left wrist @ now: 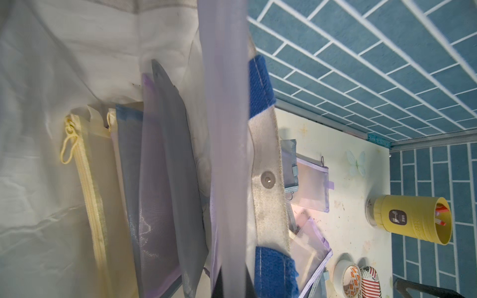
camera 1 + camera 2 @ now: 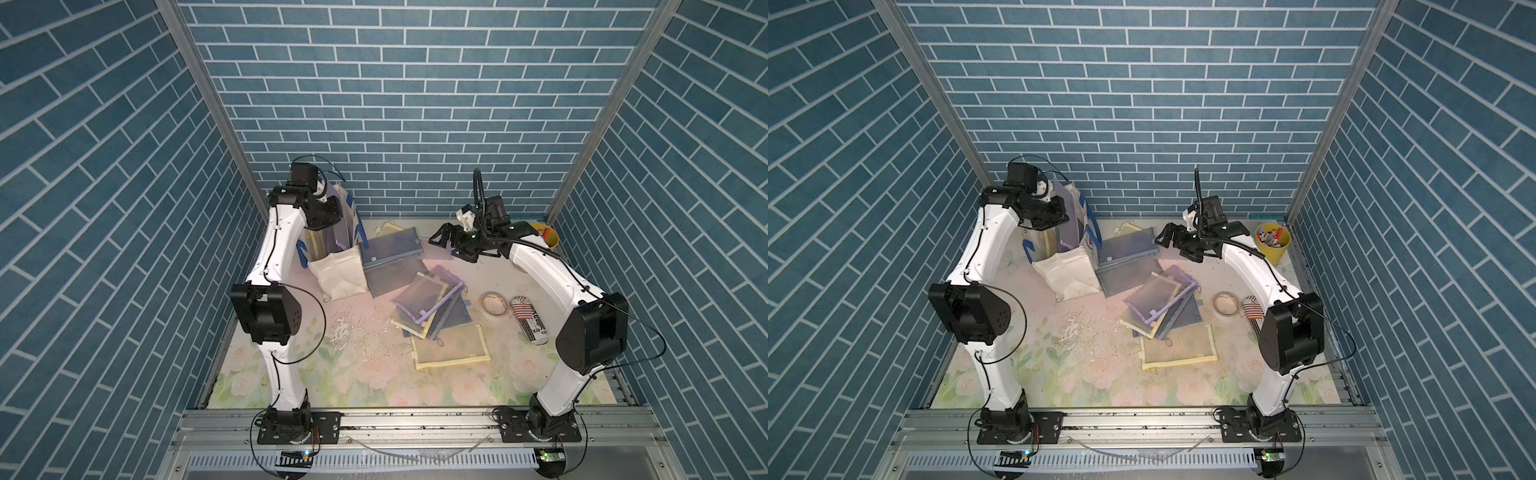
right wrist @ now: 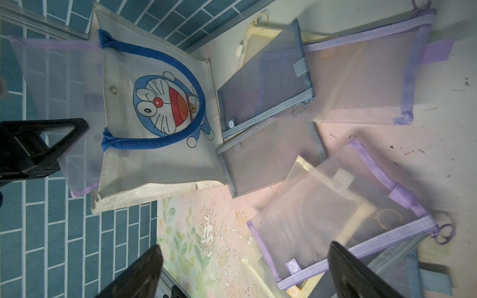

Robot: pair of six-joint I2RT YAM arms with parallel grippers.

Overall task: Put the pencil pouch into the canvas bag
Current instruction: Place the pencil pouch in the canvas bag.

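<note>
Left gripper (image 1: 233, 289) is clenched on the upper edge of the pencil pouch (image 1: 224, 129), a pale purple mesh one that hangs upright at the open mouth of the canvas bag (image 2: 338, 278). In the right wrist view most of the pouch appears to stand above the bag's rim, with only its lower edge inside, so the insertion looks begun but not finished. Right gripper (image 2: 451, 247) hovers released and empty above the table (image 2: 353, 374), near the loose pouches (image 2: 419, 299) lying beside the bag.

To do this step well, the left arm should go straight down. The pouch should stay parallel to the bag's wall, so that it slides beside the pouches already inside (image 1: 154, 180) rather than landing on their top edges. The mesh is limp and will likely fold or drape over the rim or a blue handle (image 3: 180, 77) if let go too high. Letting go should wait until most of it sits below the rim. The bag is soft canvas and may sag if pushed, so the descent should be gentle and clear of its walls.
</note>
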